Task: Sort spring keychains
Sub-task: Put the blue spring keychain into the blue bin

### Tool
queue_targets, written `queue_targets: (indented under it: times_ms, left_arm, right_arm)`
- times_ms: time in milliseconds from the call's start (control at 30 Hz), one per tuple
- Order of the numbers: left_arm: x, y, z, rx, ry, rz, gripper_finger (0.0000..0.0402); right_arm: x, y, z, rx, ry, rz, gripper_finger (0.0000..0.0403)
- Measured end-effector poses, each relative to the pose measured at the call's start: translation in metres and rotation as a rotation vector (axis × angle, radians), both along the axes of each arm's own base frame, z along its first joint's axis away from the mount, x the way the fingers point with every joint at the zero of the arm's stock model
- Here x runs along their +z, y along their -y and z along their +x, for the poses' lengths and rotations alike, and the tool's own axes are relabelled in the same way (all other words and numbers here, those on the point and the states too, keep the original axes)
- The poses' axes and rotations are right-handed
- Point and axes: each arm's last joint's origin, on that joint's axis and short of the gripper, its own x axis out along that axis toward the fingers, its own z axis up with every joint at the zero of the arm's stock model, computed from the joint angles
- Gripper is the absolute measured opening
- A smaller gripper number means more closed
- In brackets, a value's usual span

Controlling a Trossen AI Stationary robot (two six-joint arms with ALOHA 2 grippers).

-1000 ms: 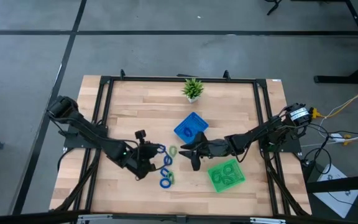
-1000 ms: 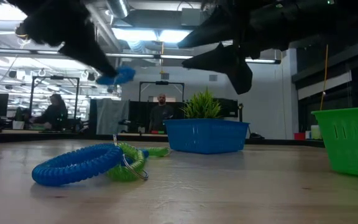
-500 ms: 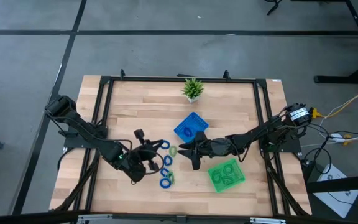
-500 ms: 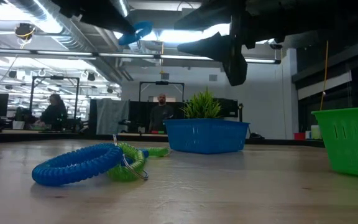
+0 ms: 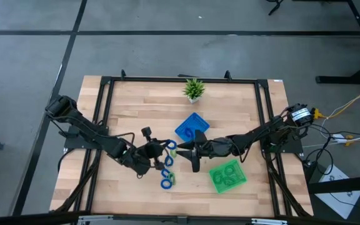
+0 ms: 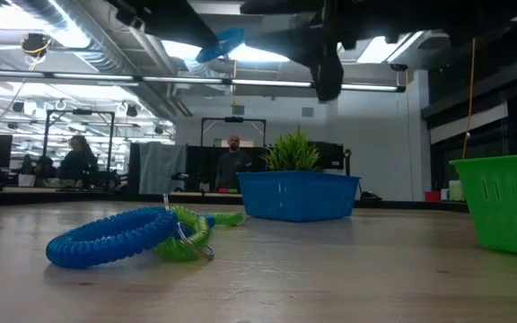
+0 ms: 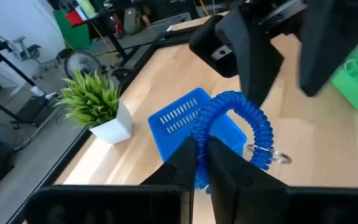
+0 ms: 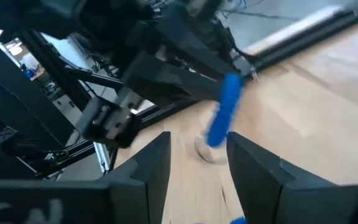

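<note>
A blue coil (image 7: 232, 127) is pinched between the closed fingers (image 7: 188, 163) of the left gripper (image 5: 161, 150), lifted clear of the table. Just ahead, the right gripper (image 5: 189, 152) is held with fingers (image 8: 143, 168) spread, nothing between them.

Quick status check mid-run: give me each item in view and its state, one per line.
Left hand: shut on a blue spring keychain, raised above the table.
Held blue spring keychain: lifted, pinched between the fingers.
Right hand: open, empty, next to the left hand.
Blue tray: holds a blue coil.
Green tray: holds green coils.
Loose keychains: lying unsorted on the table.
Potted plant: upright.
</note>
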Motion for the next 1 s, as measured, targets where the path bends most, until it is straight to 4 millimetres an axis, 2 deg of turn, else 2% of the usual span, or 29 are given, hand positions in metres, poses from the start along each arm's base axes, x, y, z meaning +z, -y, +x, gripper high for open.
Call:
queue_targets:
  times_ms: [133,500,733,833,1000]
  left_arm:
    - [0.0015,-0.0039,0.0033,0.012,0.017,-0.009,0.002]
    - [0.0015,0.0006,0.0013,-0.005,0.019,-0.015,0.002]
    - [0.0029,0.0011,0.0021,-0.004,0.038,-0.028,0.002]
    - [0.0038,0.0014,0.0027,-0.004,0.05,-0.035,0.002]
    - [0.0051,0.0019,0.0046,-0.031,0.06,-0.068,0.0027]
  right_arm:
    - [0.0057,-0.0005,0.0036,-0.02,0.0,-0.033,0.0156]
    - [0.0058,0.0026,0.0039,-0.131,-0.014,-0.064,0.0156]
    - [0.0051,0.0027,0.0038,-0.134,-0.021,-0.07,0.0154]
    - [0.0027,0.0039,0.0038,-0.136,-0.045,-0.08,0.0138]
    - [0.0004,0.0059,0.004,-0.141,-0.067,-0.084,0.0083]
